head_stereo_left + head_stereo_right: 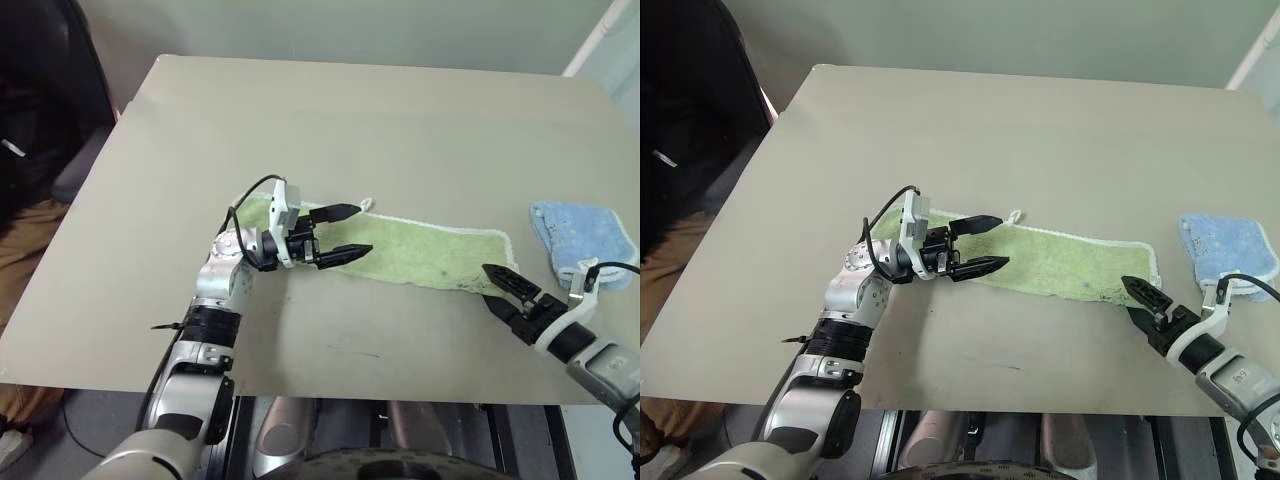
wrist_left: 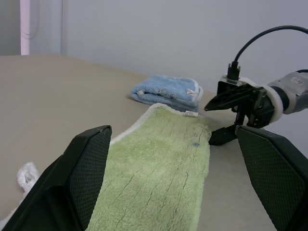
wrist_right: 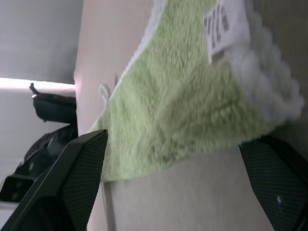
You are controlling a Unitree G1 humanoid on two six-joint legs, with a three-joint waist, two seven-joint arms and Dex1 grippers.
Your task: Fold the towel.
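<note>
Right gripper (image 1: 503, 288), jaws apart, hovered at the towel's (image 1: 420, 256) near right corner; left gripper (image 1: 343, 232), jaws apart, above its left end. Towel lay mid-table (image 1: 300, 120), already a long strip. Advised: pinch both layers squarely, lift evenly.

A beige table (image 1: 300, 110) carries 2 towels: the green towel (image 1: 420, 255) and a folded blue towel (image 1: 585, 235).
</note>
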